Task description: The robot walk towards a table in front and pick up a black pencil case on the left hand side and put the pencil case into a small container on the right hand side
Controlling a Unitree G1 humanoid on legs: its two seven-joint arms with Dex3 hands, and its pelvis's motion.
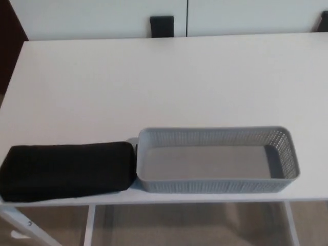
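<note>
No arm, wrist or hand visible anywhere in the head view; neither left nor right limb entering from nine or three o'clock.

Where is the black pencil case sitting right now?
In the head view, the black pencil case lies at the white table's front left edge, its right end right up against the empty grey container.

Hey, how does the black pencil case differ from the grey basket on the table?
The pencil case is black and looks soft and closed; the basket is grey, stiff, with mesh walls and an open top, and it is empty. The pencil case lies to the left, the basket to the right, and the basket is the longer one. Both are long, lie lengthwise side by side near the front edge of the white table, and seem to nearly touch.
</note>
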